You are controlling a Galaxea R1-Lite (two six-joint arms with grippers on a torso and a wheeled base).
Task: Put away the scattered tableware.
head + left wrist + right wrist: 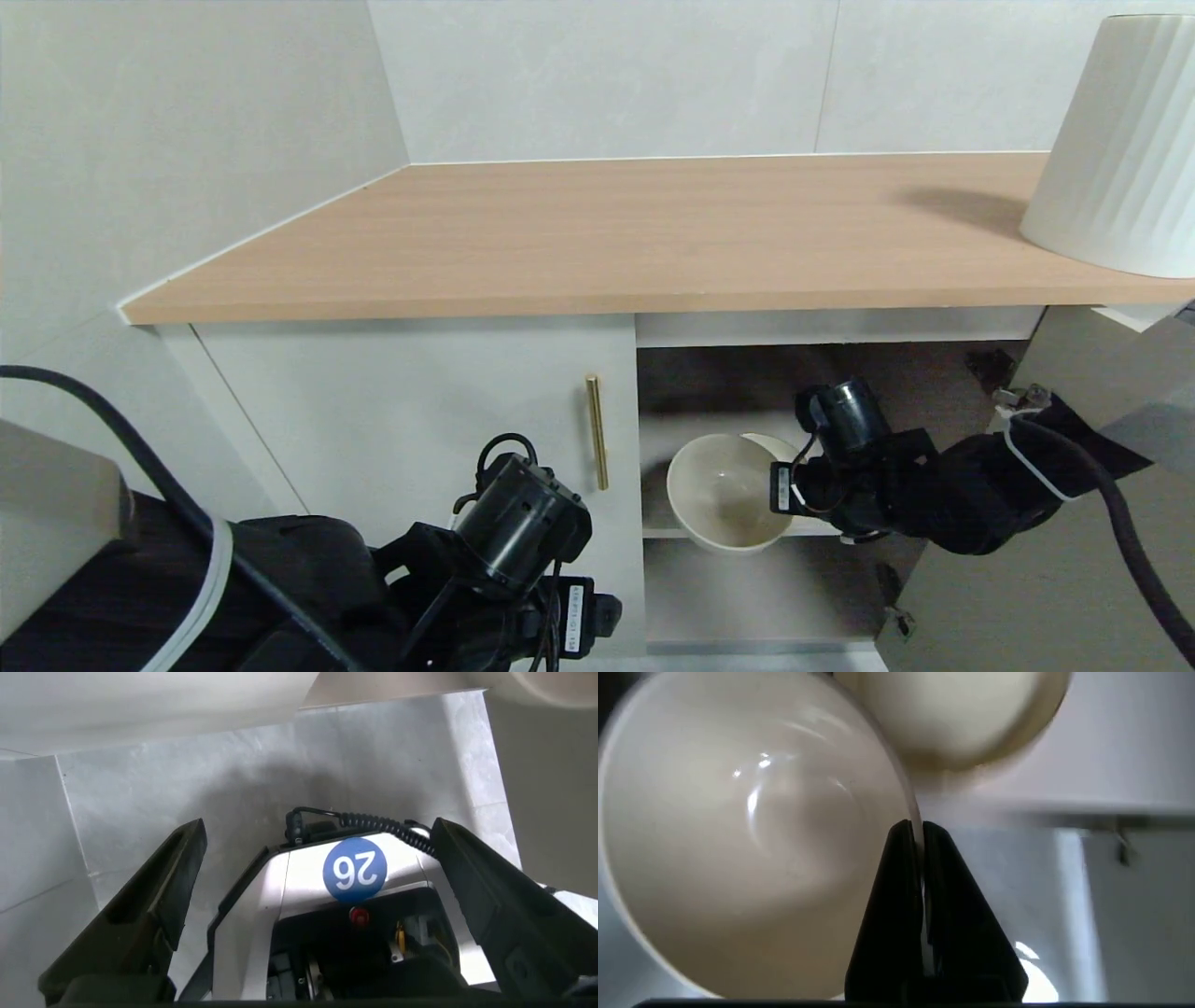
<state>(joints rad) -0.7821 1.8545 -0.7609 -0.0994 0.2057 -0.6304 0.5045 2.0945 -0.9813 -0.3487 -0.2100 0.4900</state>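
Currently, left gripper (320,849): sitting lowest in the head view, bottom centre; fingers (168,896) are spread wide and carrying nothing.
Left arm position: parking in front of the closed door (420,420), well apart from the tableware.
Right gripper (777,493): reaching in through the opening of the cabinet (840,329), right of centre; jaws are clenching on the rim of the bowl (724,490).
Grasp detail: in the right wrist view both fingers (898,905) are pinching the thin edge of the bowl (757,840), one inside and one outside.
Bowl location: hanging at the front edge of the shelf (658,534), tilting with its mouth toward the camera; contact with the shelf cannot be told.
Deciding relation: the bowl is lying to the left of the right gripper in the head view, and the free shelf surface is lying beyond it, deeper in.
Nearer arm: judged to be the right, since it is already gripping.
Second dish (782,446): resting on the shelf just behind the bowl, partly hidden.
Risk: judged that pushing straight in is likely to knock the bowl against the second dish.
Brass handle (597,431): standing upright on the closed door.
Countertop (653,233): running across the upper frame.
White ribbed object (1120,149): standing at upper right.
Markings: white labels (782,485) are showing on the wrists; print is too small to tell.
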